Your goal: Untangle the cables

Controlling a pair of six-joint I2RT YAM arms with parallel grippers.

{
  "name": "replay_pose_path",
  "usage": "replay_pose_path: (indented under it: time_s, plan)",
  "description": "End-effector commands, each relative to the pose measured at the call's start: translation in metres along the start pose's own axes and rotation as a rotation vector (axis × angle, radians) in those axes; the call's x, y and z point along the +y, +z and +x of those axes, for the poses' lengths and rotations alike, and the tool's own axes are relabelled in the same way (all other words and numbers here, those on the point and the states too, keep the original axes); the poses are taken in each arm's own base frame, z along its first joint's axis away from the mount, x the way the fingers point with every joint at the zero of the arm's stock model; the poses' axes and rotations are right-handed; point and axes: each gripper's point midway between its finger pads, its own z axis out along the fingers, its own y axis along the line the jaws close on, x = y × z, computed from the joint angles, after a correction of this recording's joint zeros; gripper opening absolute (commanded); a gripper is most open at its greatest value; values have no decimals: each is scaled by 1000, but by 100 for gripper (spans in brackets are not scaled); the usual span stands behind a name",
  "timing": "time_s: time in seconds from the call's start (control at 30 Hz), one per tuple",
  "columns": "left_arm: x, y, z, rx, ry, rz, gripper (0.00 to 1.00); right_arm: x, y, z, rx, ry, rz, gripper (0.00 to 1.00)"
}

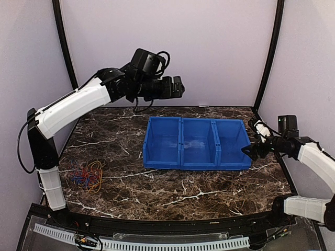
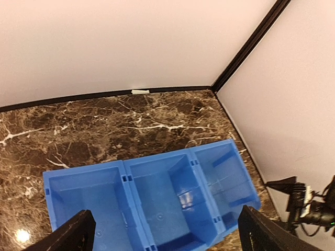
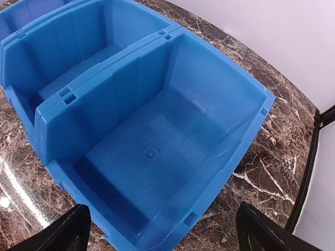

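A tangle of red, blue and orange cables (image 1: 87, 176) lies on the dark marble table at the front left, seen only in the top view. My left gripper (image 1: 179, 87) is open and empty, held high above the back of the table, far from the cables. In its wrist view its fingertips (image 2: 73, 235) frame the blue bins from above. My right gripper (image 1: 248, 152) is open and empty, close to the right end of the bins. Its fingertips (image 3: 68, 232) straddle the near corner of the right-hand bin.
Three empty blue bins (image 1: 196, 143) stand side by side in the table's middle; they also show in the left wrist view (image 2: 152, 204) and the right wrist view (image 3: 152, 151). Grey walls with black posts (image 1: 270, 52) enclose the back and sides.
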Motion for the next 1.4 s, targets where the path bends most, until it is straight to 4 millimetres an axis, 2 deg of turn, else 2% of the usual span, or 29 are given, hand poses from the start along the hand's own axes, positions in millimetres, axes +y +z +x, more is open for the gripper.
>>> replay_pose_path:
  time_s: [0.0,0.03,0.07,0.1,0.17,0.2,0.3,0.37,0.5,0.73,0.87,0.97,1.07,1.1,1.13,1.17,1.2,1.23,1.27,1.3,1.33,1.37]
  plan:
    - [-22,-36,-3,114,-246,117,99,-9,-1,-14,-20,-11,15,99]
    - [-27,-42,-6,117,-269,144,99,-10,0,-15,-16,-8,12,99]
    - [-36,-56,-15,112,-318,202,99,-11,0,-16,-11,-4,9,99]
    - [-38,-60,-15,116,-339,221,99,-12,1,-18,-6,0,4,99]
    - [-52,-89,-30,97,-392,328,99,-14,3,-19,13,10,-10,99]
    - [-58,-93,-32,94,-410,371,99,-16,4,-21,19,11,-10,99]
    - [-69,-121,-53,33,-418,474,99,-19,6,-23,27,15,-9,99]
    - [-71,-129,-59,11,-412,496,99,-20,8,-23,29,20,-13,99]
    - [-74,-137,-62,-7,-407,536,99,-20,9,-20,39,19,-12,99]
    - [-67,-140,-66,-66,-383,520,99,-21,6,-15,60,4,11,99]
    - [-70,-141,-68,-77,-377,540,99,-21,3,-12,75,-5,19,99]
    - [-74,-143,-67,-65,-361,567,99,-17,6,-3,105,-12,2,97]
    - [-71,-148,-69,-120,-318,532,99,-12,16,10,148,-21,-21,92]
    - [-67,-140,-57,-110,-288,512,99,-10,20,13,159,-22,-30,89]
    - [-62,-144,-61,-148,-264,502,99,-9,25,16,174,-18,-42,87]
    - [-50,-127,-41,-118,-244,456,99,-8,30,17,188,-15,-56,84]
    - [-46,-132,-41,-151,-197,456,99,-7,34,18,202,-12,-70,80]
    - [-33,-113,-12,-102,-155,426,99,-5,39,17,215,-10,-88,77]
    - [-31,-120,-9,-129,-76,461,99,-4,44,16,225,-10,-107,74]
    - [-17,-103,24,-69,-41,418,99,-2,49,13,230,-14,-129,72]
    - [-2,-101,30,-79,-5,353,99,0,55,10,232,-16,-148,68]
    - [15,-91,52,-44,22,289,99,2,60,5,229,-16,-168,65]
